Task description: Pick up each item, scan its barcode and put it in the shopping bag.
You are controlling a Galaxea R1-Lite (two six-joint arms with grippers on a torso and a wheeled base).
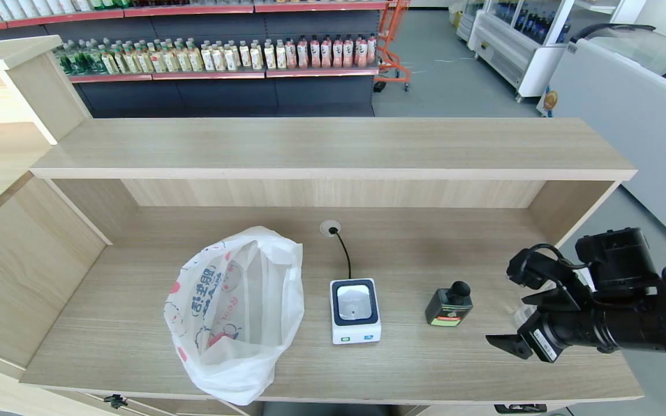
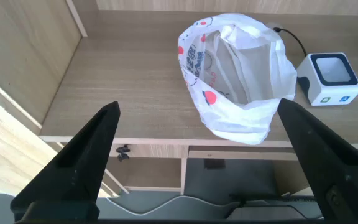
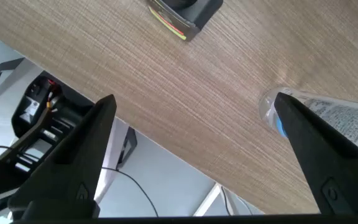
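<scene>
A white printed shopping bag (image 1: 235, 312) stands open on the lower counter (image 1: 425, 364), left of a small white barcode scanner (image 1: 355, 310). A dark green bottle with a black cap (image 1: 449, 306) stands to the scanner's right. Further right, my right gripper (image 1: 506, 319) hovers open over the counter's right end. In the right wrist view a clear plastic bottle with a blue cap (image 3: 328, 115) lies on the wood by one finger, and the dark bottle (image 3: 182, 12) sits beyond the right gripper (image 3: 194, 102). My left gripper (image 2: 199, 109) is open off the counter's front edge, facing the bag (image 2: 238, 74).
The scanner's black cable (image 1: 344, 254) runs back to a grommet hole in the counter. A raised wooden shelf (image 1: 333, 144) spans the back and side walls close both ends. The scanner (image 2: 329, 78) sits beside the bag in the left wrist view.
</scene>
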